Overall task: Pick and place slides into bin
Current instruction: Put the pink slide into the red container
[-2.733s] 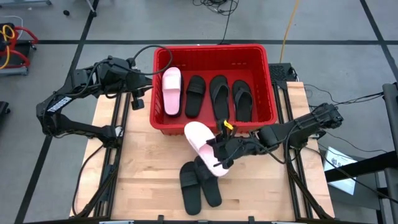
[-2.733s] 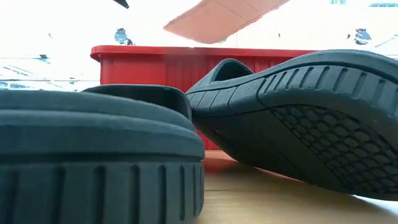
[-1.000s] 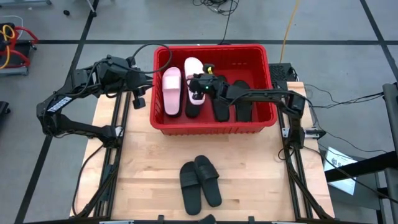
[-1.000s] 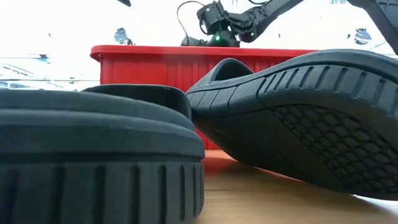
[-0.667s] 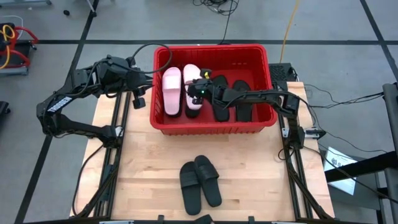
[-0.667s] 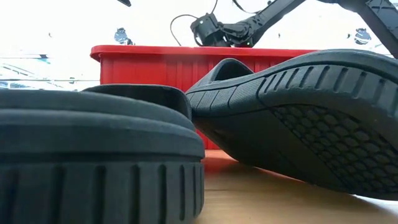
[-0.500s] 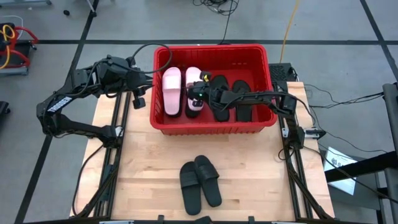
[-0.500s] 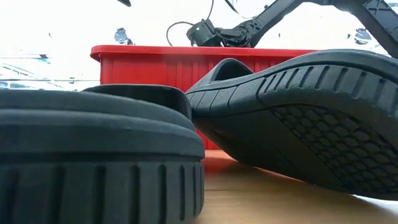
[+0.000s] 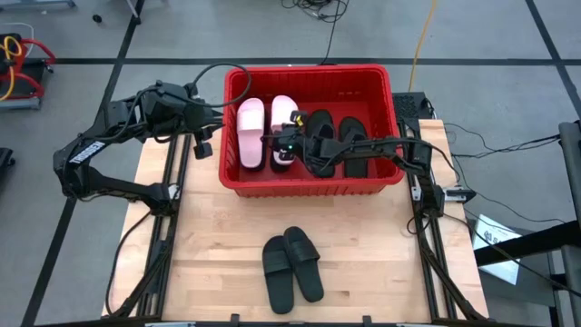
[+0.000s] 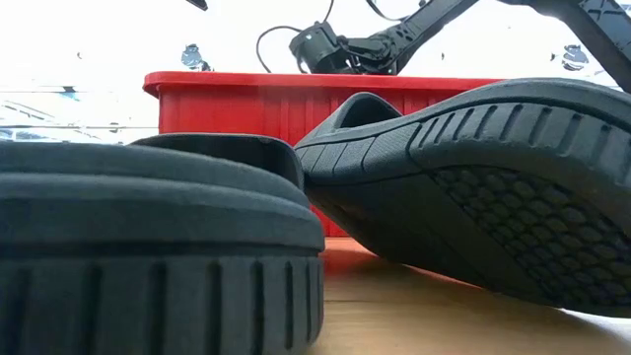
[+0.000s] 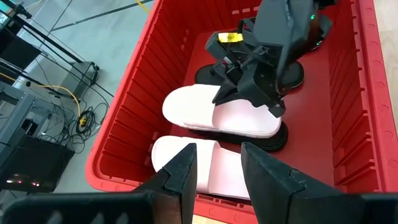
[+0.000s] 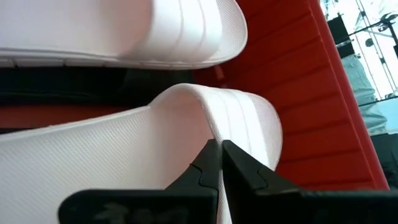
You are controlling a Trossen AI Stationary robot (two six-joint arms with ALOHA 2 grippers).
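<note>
Looking down from the high view, you see your right arm stretched across the red bin (image 9: 309, 177), its right hand (image 9: 283, 138) low over the second pink slide (image 9: 282, 118), which lies beside the first pink slide (image 9: 250, 132) at the bin's left end. Black flip-flops (image 9: 354, 145) fill the bin's right half. Your left arm is folded at the worktop's (image 9: 218, 245) far left corner, its left hand (image 9: 201, 145) just outside the bin's left wall. A black pair of slides (image 9: 292, 268) sits on the worktop near the front edge.

At worktop level, those black soles fill the low view, and the right arm shows above the bin's rim.

Your left wrist view shows the left hand's fingers (image 11: 185, 171) apart and holding nothing, with the right hand down on the second pink slide.

Your right wrist view shows the right hand's fingers (image 12: 211, 163) pressed together, pinching that slide's pink band.
</note>
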